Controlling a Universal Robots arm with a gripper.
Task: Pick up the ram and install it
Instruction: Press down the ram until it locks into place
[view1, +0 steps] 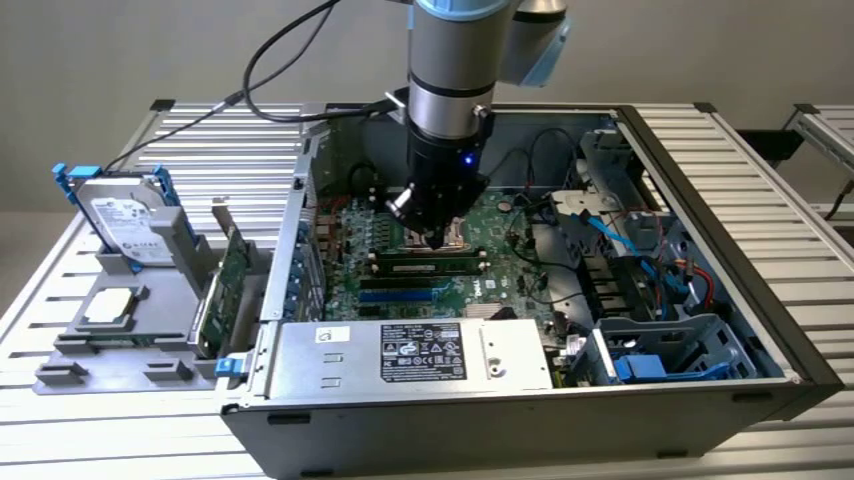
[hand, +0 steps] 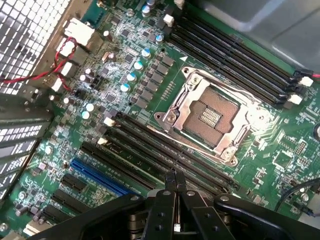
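The ram (view1: 427, 266), a long thin green stick with dark chips, stands on edge in one of the black memory slots (view1: 414, 283) of the motherboard (view1: 501, 290), inside the open computer case. My gripper (view1: 434, 240) hangs straight down just above and behind the ram, near the processor socket (view1: 461, 235). In the wrist view the gripper (hand: 175, 181) is shut, its two black fingers pressed flat together with nothing between them. Their tips are over the row of black memory slots (hand: 150, 150) beside the empty socket (hand: 210, 117). There I cannot make out the ram.
The case walls (view1: 287, 250) enclose the board. A silver power supply (view1: 414, 355) sits at the front and a blue drive cage (view1: 667, 355) with cables to the exterior view's right. Outside the case, a grey stand (view1: 100, 355) holds a hard drive (view1: 120, 215) and a green expansion card (view1: 230, 285).
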